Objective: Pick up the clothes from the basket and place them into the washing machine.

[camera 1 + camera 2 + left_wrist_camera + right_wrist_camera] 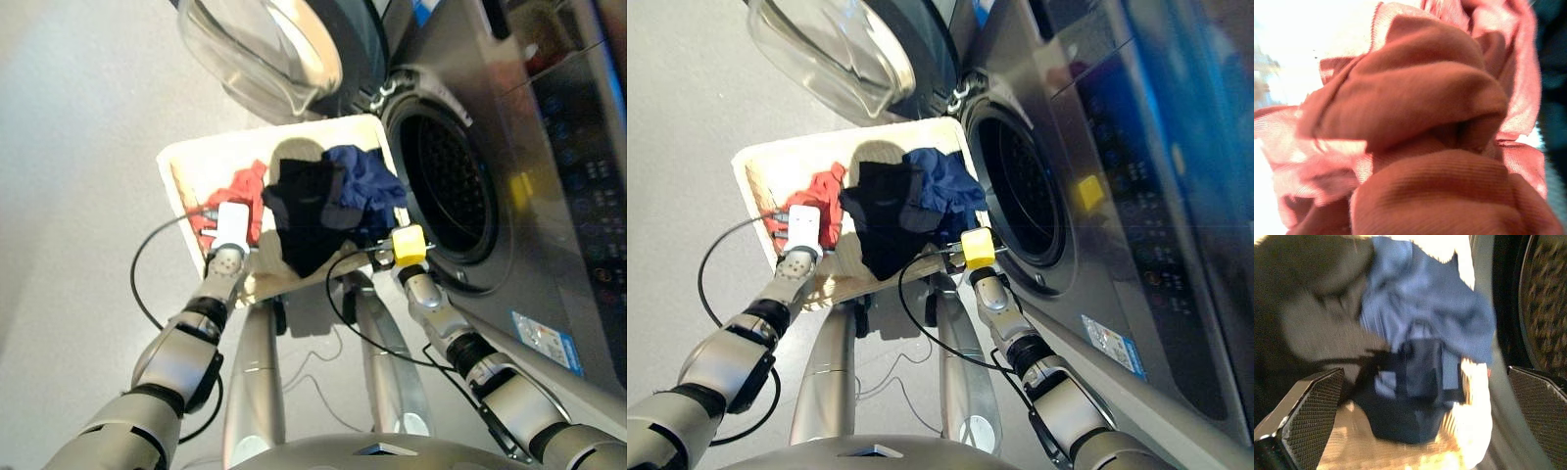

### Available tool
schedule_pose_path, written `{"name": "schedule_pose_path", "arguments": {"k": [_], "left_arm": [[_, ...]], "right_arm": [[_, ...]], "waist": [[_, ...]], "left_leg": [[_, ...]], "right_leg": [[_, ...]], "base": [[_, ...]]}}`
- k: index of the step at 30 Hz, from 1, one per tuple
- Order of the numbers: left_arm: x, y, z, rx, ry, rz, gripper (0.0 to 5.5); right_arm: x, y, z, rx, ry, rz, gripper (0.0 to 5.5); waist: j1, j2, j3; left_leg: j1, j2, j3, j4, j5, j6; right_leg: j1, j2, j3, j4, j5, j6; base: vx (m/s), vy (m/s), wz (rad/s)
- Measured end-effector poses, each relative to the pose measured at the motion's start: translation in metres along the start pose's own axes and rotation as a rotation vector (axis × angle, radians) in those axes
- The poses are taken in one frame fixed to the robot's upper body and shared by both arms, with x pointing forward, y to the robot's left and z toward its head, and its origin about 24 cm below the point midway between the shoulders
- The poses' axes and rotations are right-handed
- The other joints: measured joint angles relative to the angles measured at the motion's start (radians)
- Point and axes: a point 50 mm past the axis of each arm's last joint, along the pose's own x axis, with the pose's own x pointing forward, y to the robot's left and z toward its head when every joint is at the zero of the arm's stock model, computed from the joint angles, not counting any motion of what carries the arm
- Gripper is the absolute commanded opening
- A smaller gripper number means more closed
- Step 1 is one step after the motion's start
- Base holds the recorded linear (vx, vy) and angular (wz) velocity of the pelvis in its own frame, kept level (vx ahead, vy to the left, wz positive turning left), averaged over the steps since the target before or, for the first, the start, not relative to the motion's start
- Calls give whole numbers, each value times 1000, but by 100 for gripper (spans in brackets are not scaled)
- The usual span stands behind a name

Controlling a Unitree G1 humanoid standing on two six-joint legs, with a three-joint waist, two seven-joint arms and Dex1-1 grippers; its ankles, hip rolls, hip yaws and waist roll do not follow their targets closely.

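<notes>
Dark grey washing machine [549, 196] looming beyond and to the right of the right tool [384, 245], porthole [453, 186] gaping, perforated drum dim inside. Clear-glass door [260, 49] swung wide, hanging ahead of both tools, past the far rim of the basket. Blue sticker [549, 341] on the front panel beside the right forearm.

Cream-white wicker basket [196, 152] standing on the pale floor [69, 196], just in front of the porthole, both tools reaching over its near edge. All three garments inside it.

Black garment [304, 220] sprawled in the middle, between the two tools, draped partly across the near wall. Navy blue garment [367, 186] bunched just ahead of the right tool, at the basket end nearest the porthole, overlapping the black one. Coral-red garment [240, 196] crumpled at the other end, right at the left tool [208, 217].

Left tool buried in coral-red cloth: nothing but red folds in the wrist view, fingers hidden, so cannot tell whether apart or together. Right tool spread wide, both textured fingers [1308, 416] well apart and bare, the navy cloth lying between and beyond them without being pinched.

Black cable [142, 269] looping off the left wrist; another curling under the right wrist.
</notes>
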Motion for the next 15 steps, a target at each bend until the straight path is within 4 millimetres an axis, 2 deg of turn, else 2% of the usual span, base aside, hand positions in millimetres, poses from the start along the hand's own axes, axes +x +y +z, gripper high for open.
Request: {"name": "schedule_pose_path", "arguments": {"k": [2,4,5,7,10,11,13,15], "left_arm": [[-9,-14,-8,-68,-7,-64,0],[-17,-24,-12,-125,-18,-110,0],[-21,-27,-13,-158,-25,-137,0],[-27,-33,-12,-216,-48,-184,0],[-39,-41,-17,-284,-53,-255,0],[-42,-43,-16,-308,-65,-279,0],[-51,-46,-19,-352,-75,-318,0],[-59,-48,-24,-383,-67,-348,0]], "right_arm": [[-5,-2,-6,-39,18,18,550],[-9,-4,-11,-87,31,49,550],[-10,-4,-10,-115,23,63,550],[-13,-4,-13,-183,26,103,550],[-20,0,-22,-298,51,178,550],[-23,1,-24,-342,53,206,550],[-29,2,-28,-424,60,270,550],[-35,5,-34,-489,69,324,550]], "waist": [[19,15,-5],[23,33,-12],[23,41,-12],[28,47,-10],[37,69,-10],[49,77,-10],[53,105,-26],[54,133,-45]], "left_leg": [[79,-6,0,-66,18,-2],[140,-11,-10,-109,33,-6],[174,-13,-22,-137,45,-9],[254,-16,-25,-208,70,-11],[394,-13,-30,-306,95,-11],[434,-11,-29,-331,100,-11],[498,-7,-37,-381,113,-11],[550,-3,-46,-414,118,-12]], "right_leg": [[62,-3,-3,-29,-1,-2],[115,-7,-19,-45,-7,-8],[144,-11,-29,-54,-11,-9],[208,-14,-40,-84,-13,-10],[333,-8,-51,-142,-16,-5],[370,-8,-52,-161,-19,0],[431,-4,-59,-197,-16,2],[490,3,-77,-235,-13,5]], "base": [[31,-49,57],[4,-21,108],[89,-40,220],[98,-44,141],[119,-30,18],[130,-27,-37],[116,-19,35],[111,-27,94]]}}
